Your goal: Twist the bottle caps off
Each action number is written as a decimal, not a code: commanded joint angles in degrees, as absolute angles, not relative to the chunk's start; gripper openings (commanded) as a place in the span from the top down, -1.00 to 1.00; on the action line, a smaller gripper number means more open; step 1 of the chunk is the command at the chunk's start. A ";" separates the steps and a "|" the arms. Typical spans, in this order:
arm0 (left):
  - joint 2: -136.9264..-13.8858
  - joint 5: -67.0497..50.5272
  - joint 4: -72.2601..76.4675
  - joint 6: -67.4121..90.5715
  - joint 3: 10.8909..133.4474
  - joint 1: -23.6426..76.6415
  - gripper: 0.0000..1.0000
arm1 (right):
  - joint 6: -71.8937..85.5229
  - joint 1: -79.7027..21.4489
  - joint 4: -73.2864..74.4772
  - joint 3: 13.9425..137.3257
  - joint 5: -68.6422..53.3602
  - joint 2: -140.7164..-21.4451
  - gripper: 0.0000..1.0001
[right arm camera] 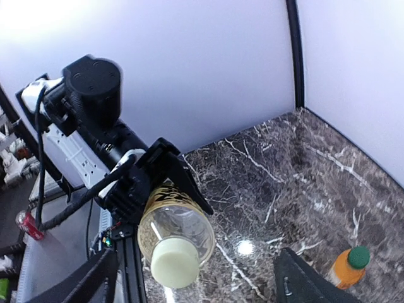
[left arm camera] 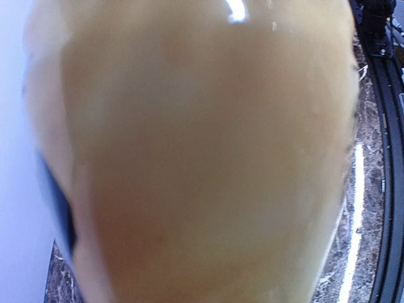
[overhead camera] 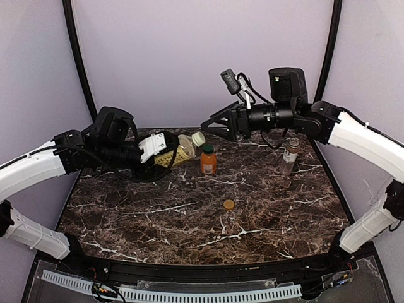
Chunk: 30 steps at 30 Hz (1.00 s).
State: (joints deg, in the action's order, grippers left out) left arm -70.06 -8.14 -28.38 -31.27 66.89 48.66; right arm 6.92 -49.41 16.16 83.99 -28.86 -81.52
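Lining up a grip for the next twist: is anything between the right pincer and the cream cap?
Nothing visible. The open right pincer faces the cream cap across bare air. The left pincer holds the yellow bottle; the orange bottle stands aside on the table.

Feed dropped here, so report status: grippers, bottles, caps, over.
Left gripper shut on yellow bottle, cream cap on. Right gripper open, jaws facing that cap, not gripping. Tan cap on table; nothing between.

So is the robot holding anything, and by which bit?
The left gripper holds the yellow bottle around its body, its cap sticking out. The right gripper is open, holding nothing.
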 commanded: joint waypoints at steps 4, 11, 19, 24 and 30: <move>-66.95 6.37 -19.23 -36.32 62.56 48.78 0.22 | 30.27 -48.07 16.98 87.71 -30.72 -86.66 -0.46; -66.16 8.80 -16.86 -38.73 60.68 48.86 0.22 | 31.39 -48.86 16.96 90.29 -34.68 -89.92 -0.30; -66.01 8.51 -16.84 -38.92 60.75 48.88 0.21 | 31.34 -49.09 17.68 92.37 -35.05 -92.01 -0.04; -66.01 8.14 -16.91 -38.66 60.72 48.91 0.21 | 30.62 -49.39 18.20 92.11 -33.92 -92.02 0.11; -66.18 8.01 -16.93 -38.65 60.89 48.91 0.21 | 29.60 -49.57 18.63 91.85 -32.59 -92.11 0.45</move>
